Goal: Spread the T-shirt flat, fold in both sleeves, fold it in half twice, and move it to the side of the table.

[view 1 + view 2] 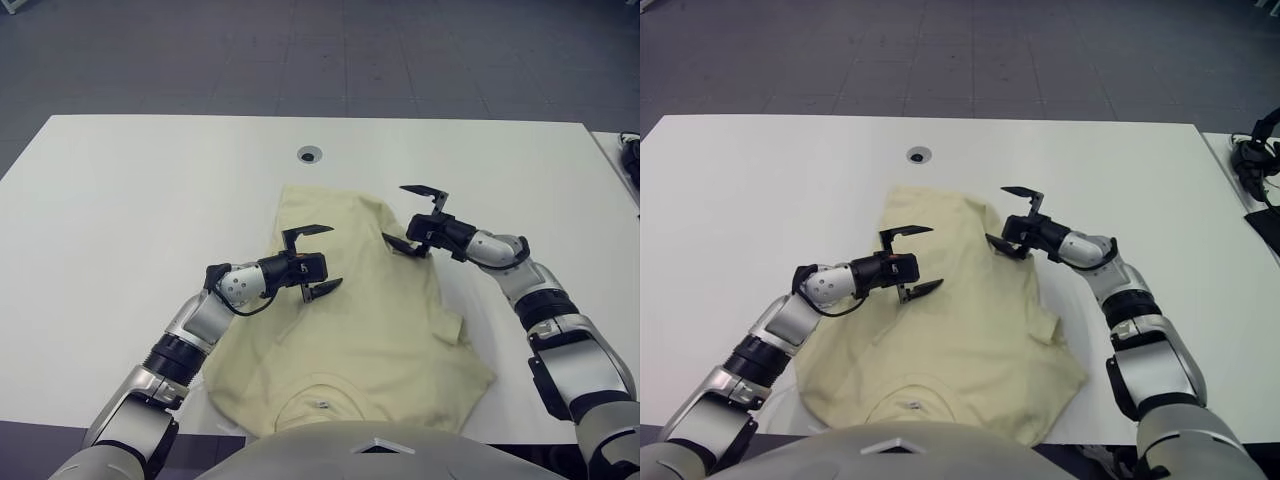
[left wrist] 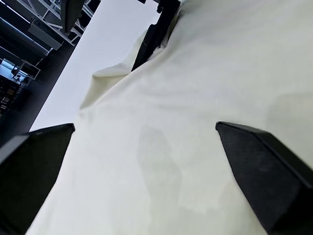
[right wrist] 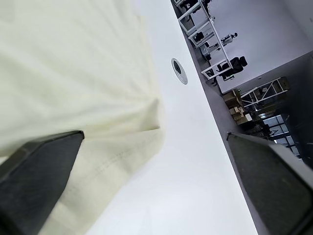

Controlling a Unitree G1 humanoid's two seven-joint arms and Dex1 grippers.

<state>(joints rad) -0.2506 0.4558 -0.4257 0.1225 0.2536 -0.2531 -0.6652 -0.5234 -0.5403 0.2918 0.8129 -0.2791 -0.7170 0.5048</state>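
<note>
The T-shirt [image 1: 370, 330], cream in colour, lies on the white surface [image 1: 130, 200] at centre toward 6 o'clock. Its collar sits at 6 o'clock and its hem at 12 o'clock. The collar end reaches the near edge of the surface; whether it overhangs cannot be told. The cloth is not flat: creases run along the body, and a small fold stands out on its 3 o'clock side.

The left end effector [image 1: 333, 257] hovers over the shirt's 9 o'clock half. Its fingers are spread wide and hold nothing. The right end effector [image 1: 395, 213] is at the shirt's 2 o'clock edge, fingers likewise wide apart and empty. Its lower finger is at the cloth edge; contact cannot be confirmed.

A round cable port [image 1: 310, 154] sits in the surface at 12 o'clock, just beyond the hem and apart from it. Bare surface extends broadly from 9 to 11 o'clock and from 1 to 3 o'clock. The far edge at 12 o'clock is well apart from the hem.
</note>
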